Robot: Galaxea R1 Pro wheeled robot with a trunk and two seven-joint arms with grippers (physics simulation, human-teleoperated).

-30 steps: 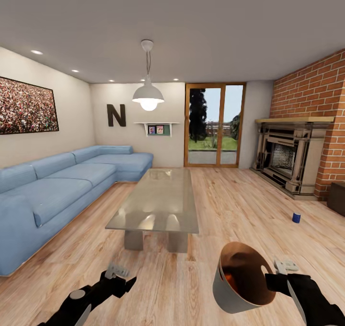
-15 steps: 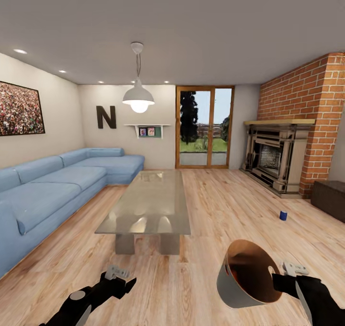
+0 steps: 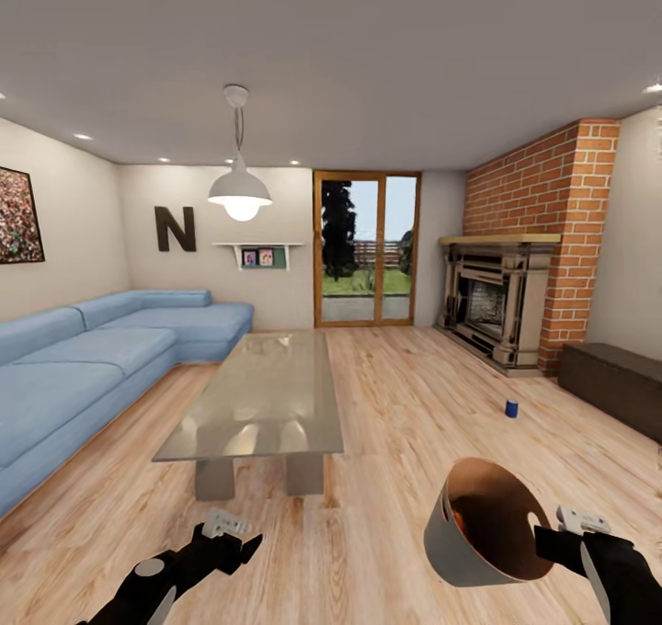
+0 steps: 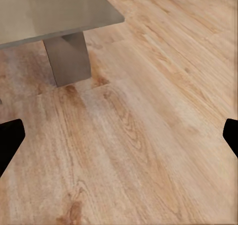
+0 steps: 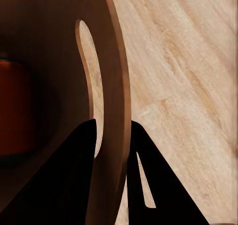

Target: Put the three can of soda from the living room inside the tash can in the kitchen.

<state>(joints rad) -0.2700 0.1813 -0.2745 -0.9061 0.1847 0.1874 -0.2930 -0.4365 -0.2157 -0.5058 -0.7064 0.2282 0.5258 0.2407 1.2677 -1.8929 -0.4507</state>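
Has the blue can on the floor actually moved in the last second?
No. The blue can keeps its spot before the fireplace; both slid left together, so the camera turned.

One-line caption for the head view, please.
Right claw grips a tilted grey bin; a small dark blue soda can stands on the wooden floor.

1. Head view bright and even; lit pendant lamp (image 3: 239, 189) glows, small recessed ceiling spots (image 3: 163, 159), daylight through glass door (image 3: 366, 249).
2. Glass coffee table (image 3: 257, 393) top shows soft pale reflections, no harsh glare.
3. Wide-angle stretch at the edges; sofa (image 3: 64, 381) and ceiling look pulled outward.
4. Shadows faint, soft under the table.
5. Wrist views slightly soft; bin (image 5: 59, 86) interior dark, gripper fingers (image 5: 74, 185) pure black silhouettes.
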